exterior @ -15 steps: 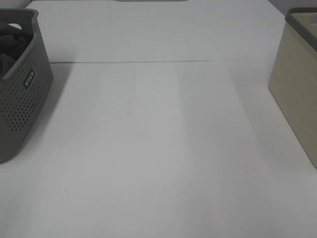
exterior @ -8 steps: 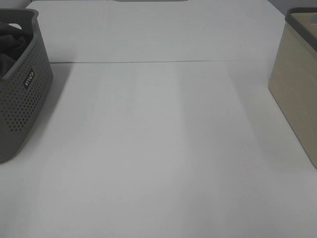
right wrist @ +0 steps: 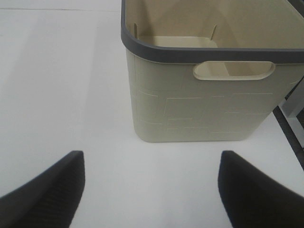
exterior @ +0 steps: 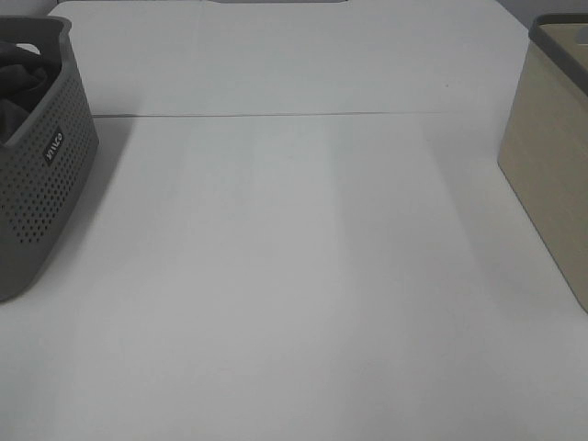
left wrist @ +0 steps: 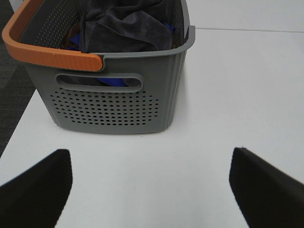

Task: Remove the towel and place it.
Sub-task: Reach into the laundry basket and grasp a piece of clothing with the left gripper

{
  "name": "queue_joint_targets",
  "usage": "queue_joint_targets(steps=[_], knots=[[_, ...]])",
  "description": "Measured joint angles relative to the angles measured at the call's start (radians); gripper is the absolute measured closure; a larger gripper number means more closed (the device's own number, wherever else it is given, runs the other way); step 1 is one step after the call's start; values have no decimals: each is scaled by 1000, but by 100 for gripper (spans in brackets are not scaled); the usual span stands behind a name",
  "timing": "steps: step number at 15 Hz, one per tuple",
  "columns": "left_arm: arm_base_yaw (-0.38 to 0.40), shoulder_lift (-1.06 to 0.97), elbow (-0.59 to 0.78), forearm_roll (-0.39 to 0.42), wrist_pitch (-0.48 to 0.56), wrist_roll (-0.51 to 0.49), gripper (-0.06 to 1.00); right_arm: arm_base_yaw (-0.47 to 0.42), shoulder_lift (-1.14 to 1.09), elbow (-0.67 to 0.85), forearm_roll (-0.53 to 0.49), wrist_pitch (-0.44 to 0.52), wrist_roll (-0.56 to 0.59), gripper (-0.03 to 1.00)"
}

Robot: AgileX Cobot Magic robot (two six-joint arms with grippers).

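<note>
The towel (left wrist: 124, 29), a dark charcoal-grey terry cloth, lies bundled inside the grey perforated basket (left wrist: 114, 97) with an orange handle; a dark fold of the towel (exterior: 20, 78) also shows at the high view's left edge. A blue cloth (left wrist: 114, 81) peeks out beneath it. My left gripper (left wrist: 152, 183) is open, a short way off the basket's handle end, holding nothing. My right gripper (right wrist: 151, 187) is open too, facing the beige bin (right wrist: 209, 95), nothing between its fingers. Neither arm appears in the high view.
The grey basket (exterior: 37, 156) stands at the white table's left edge and the beige bin (exterior: 551, 165), with a dark grey rim, at the right edge. A seam (exterior: 276, 115) runs across the table (exterior: 294, 276). Dark floor lies beyond the left side.
</note>
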Motion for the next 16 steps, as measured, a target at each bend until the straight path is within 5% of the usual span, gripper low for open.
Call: queue_joint_targets(steps=[16], knots=[[0,0,0,0,2,0,11,0,0,0,0,0,0,21]])
